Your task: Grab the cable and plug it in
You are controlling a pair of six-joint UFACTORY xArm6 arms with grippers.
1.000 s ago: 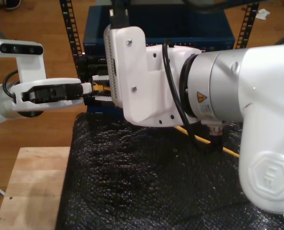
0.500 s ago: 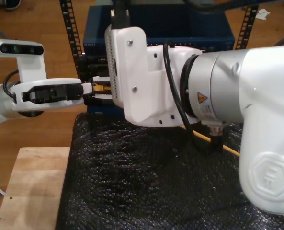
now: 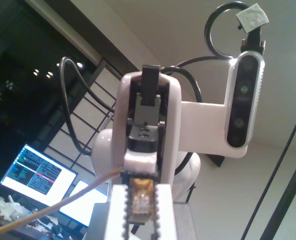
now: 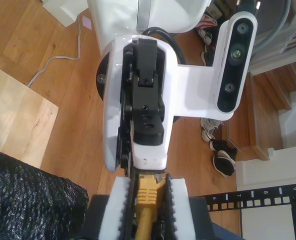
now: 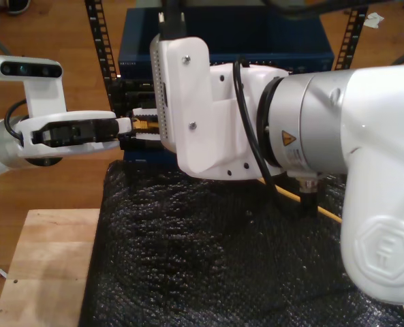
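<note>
Two hands meet nose to nose over the far edge of a black padded mat [image 5: 208,266], and the cable [image 5: 142,125] is caught between them.

My second hand [image 4: 150,200] belongs to the big white arm on the exterior view's right. Its ribbed white fingers [image 4: 117,210] are open around the yellow boot of the cable [image 4: 148,192], with the cord running back under that hand. In the exterior view the cord comes out beneath the arm and lies on the mat towards the exterior view's right.

My first hand [image 3: 140,200] reaches in from the exterior view's left [image 5: 128,125]. Its fingers [image 3: 117,210] are pressed against both sides of the clear plug [image 3: 140,197], so it is grasping the cable's tip. The two hands are at right angles to each other.

The plug hangs in the air above the mat, just in front of a blue box [image 5: 256,41] set in a black rack [image 5: 101,48]. The mat lies on a pale wooden desk [image 5: 45,266], over a wooden floor [image 5: 58,27].
</note>
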